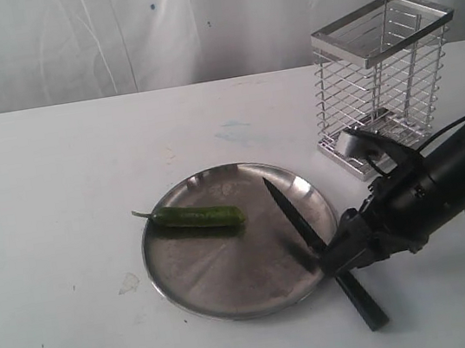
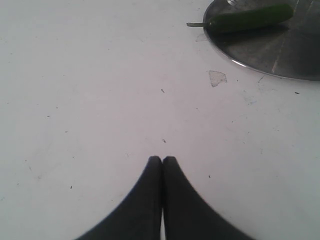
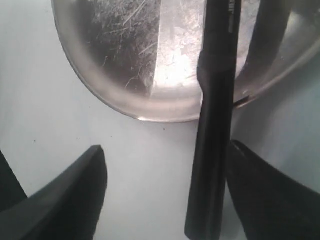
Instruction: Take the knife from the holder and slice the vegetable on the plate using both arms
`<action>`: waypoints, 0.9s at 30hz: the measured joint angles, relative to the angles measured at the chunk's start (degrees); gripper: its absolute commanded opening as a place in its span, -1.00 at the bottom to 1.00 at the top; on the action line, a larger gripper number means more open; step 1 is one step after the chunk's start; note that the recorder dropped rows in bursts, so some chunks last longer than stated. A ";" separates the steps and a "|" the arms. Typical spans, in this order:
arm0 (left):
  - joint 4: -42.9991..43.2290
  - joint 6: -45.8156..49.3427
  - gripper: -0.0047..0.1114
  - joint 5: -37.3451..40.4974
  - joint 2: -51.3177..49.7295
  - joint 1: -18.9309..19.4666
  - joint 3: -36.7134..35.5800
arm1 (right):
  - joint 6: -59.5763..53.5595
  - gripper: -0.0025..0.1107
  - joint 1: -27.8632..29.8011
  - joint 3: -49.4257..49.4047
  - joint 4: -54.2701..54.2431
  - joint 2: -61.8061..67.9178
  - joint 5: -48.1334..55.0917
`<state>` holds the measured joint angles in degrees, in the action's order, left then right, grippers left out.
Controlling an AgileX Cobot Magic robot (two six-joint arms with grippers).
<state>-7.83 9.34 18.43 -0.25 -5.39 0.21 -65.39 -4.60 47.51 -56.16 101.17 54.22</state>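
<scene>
The right gripper (image 1: pixel 326 261) straddles the slim black knife (image 1: pixel 295 215) in the exterior view's lower right, jaws spread, clamping nothing; closing off-centre could skid its smooth handle off the brushed steel plate (image 1: pixel 189 290); the left gripper (image 2: pixel 162 160) is pinched shut over bare table (image 1: pixel 48 166); the glossy, rounded vegetable (image 1: pixel 200 217) at the plate's left may roll if unsteadied.

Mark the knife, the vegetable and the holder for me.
knife (image 1: pixel 294 215), exterior view, middle of the dark blade
vegetable (image 1: pixel 200 217), exterior view, middle of its green body
holder (image 1: pixel 409 37), exterior view, flat top rim
</scene>
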 measured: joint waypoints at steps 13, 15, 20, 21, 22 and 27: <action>0.00 0.00 -0.92 0.00 0.00 0.00 0.00 | -2.48 0.17 -0.47 0.00 -0.76 4.58 -1.71; 0.00 0.00 -0.92 0.00 0.00 0.00 0.00 | -3.46 0.17 -0.47 0.00 -1.85 5.10 -1.75; 0.00 0.00 -0.92 0.00 0.00 0.00 0.00 | -5.14 0.17 -0.47 0.00 -2.94 5.21 -1.85; 0.00 0.00 -0.92 0.00 0.00 0.00 0.00 | -5.38 0.17 -0.47 0.00 -2.94 5.21 -1.85; 0.00 0.00 -0.92 0.00 0.00 0.00 0.00 | -5.65 0.17 -0.47 0.00 -3.05 5.32 -1.74; 0.00 0.00 -0.92 0.00 0.00 0.00 0.00 | -5.77 0.17 -0.47 0.00 -3.67 6.94 -1.31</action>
<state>-7.83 9.34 18.43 -0.25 -5.39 0.21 -71.16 -5.08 47.51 -59.83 108.11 52.90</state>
